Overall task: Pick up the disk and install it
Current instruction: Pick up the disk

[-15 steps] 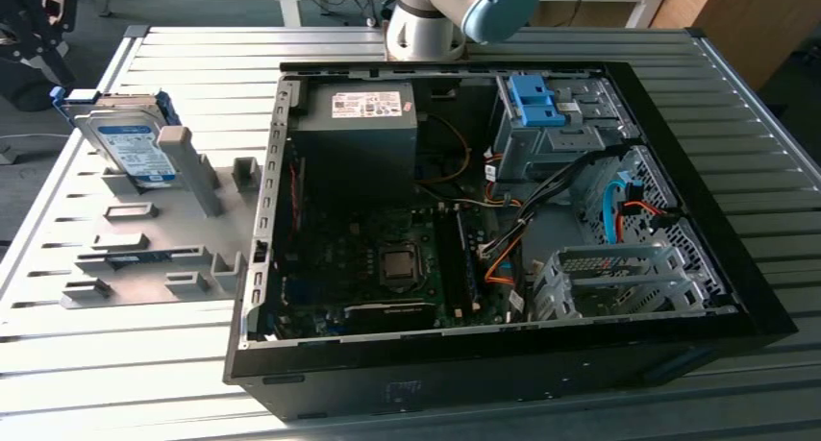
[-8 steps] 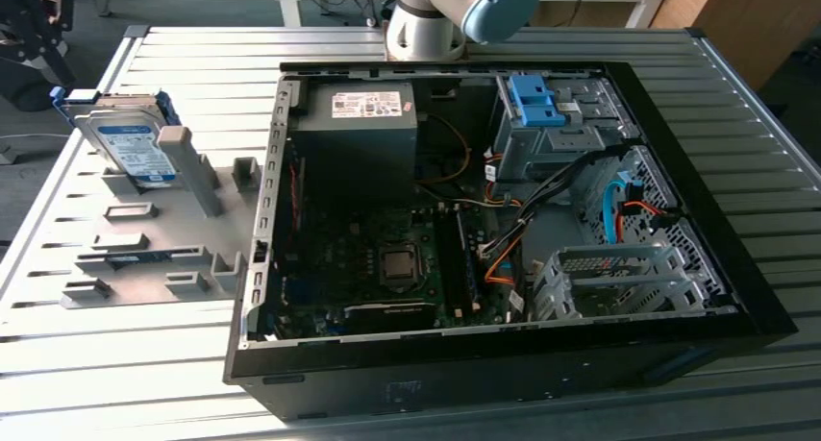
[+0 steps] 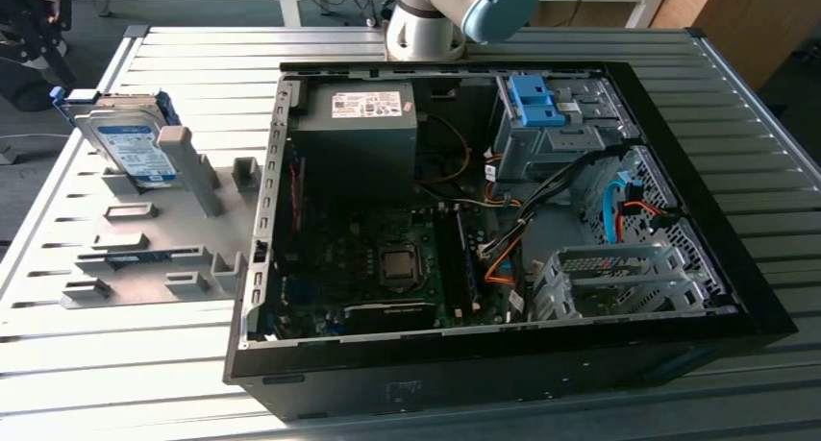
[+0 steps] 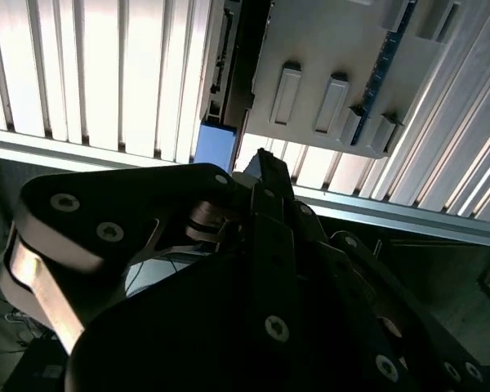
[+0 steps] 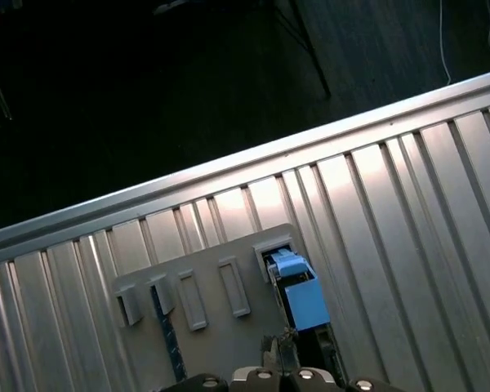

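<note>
Disk point(image 3: 129, 145) stands tilted in rack point(image 3: 144, 260) on table point(image 3: 231, 47), at the exterior view's left of case point(image 3: 759, 302). Hand point(image 5: 287, 355) near disk; open or closed: closed.

The dark gripper point(image 4: 261, 175) is in the foreground, over the edge of a ribbed metal table point(image 4: 90, 73). Near its tip is the disk point(image 4: 215, 145), blue end showing, beside a grey plate point(image 4: 327, 41) with slots

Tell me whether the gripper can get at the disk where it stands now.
Probably yes. The disk stands upright in the grey holder outside the computer case, nothing above it, and in the first wrist view the gripper appears close to its blue frame.
</note>
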{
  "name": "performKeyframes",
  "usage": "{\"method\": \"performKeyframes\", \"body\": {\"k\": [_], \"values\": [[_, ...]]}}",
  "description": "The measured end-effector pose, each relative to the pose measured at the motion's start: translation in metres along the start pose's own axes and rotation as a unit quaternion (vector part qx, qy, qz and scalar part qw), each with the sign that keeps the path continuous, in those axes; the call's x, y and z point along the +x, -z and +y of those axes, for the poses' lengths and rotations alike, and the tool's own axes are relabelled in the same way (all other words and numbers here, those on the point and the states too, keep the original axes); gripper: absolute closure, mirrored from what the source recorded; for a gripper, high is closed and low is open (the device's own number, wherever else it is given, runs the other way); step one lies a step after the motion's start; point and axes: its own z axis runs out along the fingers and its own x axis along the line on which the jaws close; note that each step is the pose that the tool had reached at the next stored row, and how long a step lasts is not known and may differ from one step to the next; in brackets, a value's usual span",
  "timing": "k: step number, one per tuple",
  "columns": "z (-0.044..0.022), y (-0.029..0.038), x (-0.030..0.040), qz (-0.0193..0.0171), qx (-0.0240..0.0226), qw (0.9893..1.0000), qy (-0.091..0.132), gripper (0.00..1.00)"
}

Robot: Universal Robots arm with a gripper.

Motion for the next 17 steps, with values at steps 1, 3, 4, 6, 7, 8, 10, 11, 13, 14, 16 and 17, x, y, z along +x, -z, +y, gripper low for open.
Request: {"method": "performKeyframes", "body": {"k": [1, 3, 4, 6, 7, 8, 10, 11, 13, 14, 16, 17], "values": [[0.0000, -0.0001, 0.0000, 0.0000, 0.0000, 1.0000, 0.000, 0.89], [-0.0001, -0.0007, 0.0000, 0.0002, 0.0005, 1.0000, 0.007, 0.89], [-0.0001, -0.0012, 0.0000, 0.0004, 0.0006, 0.9999, 0.016, 0.89], [0.0001, -0.0028, -0.0003, -0.0001, 0.0031, 0.9997, 0.023, 0.89], [0.0004, -0.0032, -0.0009, -0.0009, 0.0060, 0.9997, 0.023, 0.89], [0.0009, -0.0035, -0.0016, -0.0020, 0.0094, 0.9997, 0.022, 0.89], [0.0020, -0.0045, -0.0017, -0.0054, 0.0125, 0.9997, 0.022, 0.89], [0.0025, -0.0052, -0.0015, -0.0094, 0.0113, 0.9997, 0.022, 0.89], [0.0027, -0.0065, -0.0015, -0.0170, 0.0088, 0.9994, 0.031, 0.89], [0.0027, -0.0072, -0.0016, -0.0182, 0.0083, 0.9990, 0.039, 0.89], [0.0027, -0.0081, -0.0016, -0.0181, 0.0077, 0.9981, 0.058, 0.89], [0.0031, -0.0086, -0.0013, -0.0180, 0.0076, 0.9978, 0.063, 0.89]]}}
